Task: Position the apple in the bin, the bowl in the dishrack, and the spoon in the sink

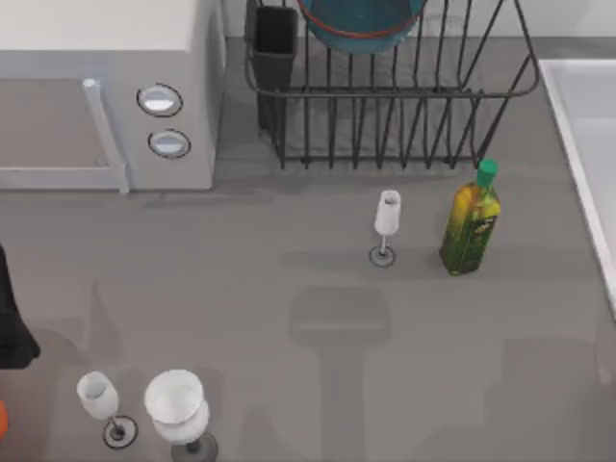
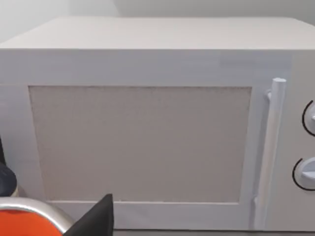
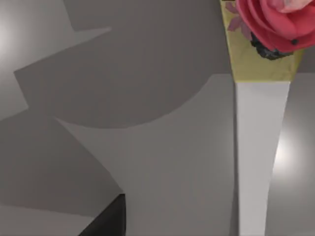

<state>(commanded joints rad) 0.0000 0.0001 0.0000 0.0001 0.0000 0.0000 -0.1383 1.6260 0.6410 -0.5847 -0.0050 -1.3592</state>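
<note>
The blue bowl (image 1: pixel 361 24) with its reddish rim rests inside the black wire dishrack (image 1: pixel 385 115) at the back, cut off by the top view's edge. The pale sink (image 1: pixel 592 115) lies along the right side. In the right wrist view a long white handle with a yellow, pink-flowered end, seemingly the spoon (image 3: pixel 258 162), hangs close over a grey shadowed surface beside a black tip of my right gripper (image 3: pixel 110 219). My left arm (image 1: pixel 12 327) is at the left edge; my left gripper (image 2: pixel 96 219) faces the microwave. The apple and the bin are out of view.
A white microwave (image 1: pixel 106 96) fills the back left. A small wine glass (image 1: pixel 386 223) and a green-capped bottle (image 1: pixel 471 223) stand in front of the rack. Two more glasses (image 1: pixel 178 409) stand front left. An orange thing with a metal rim (image 2: pixel 24 221) is by the left gripper.
</note>
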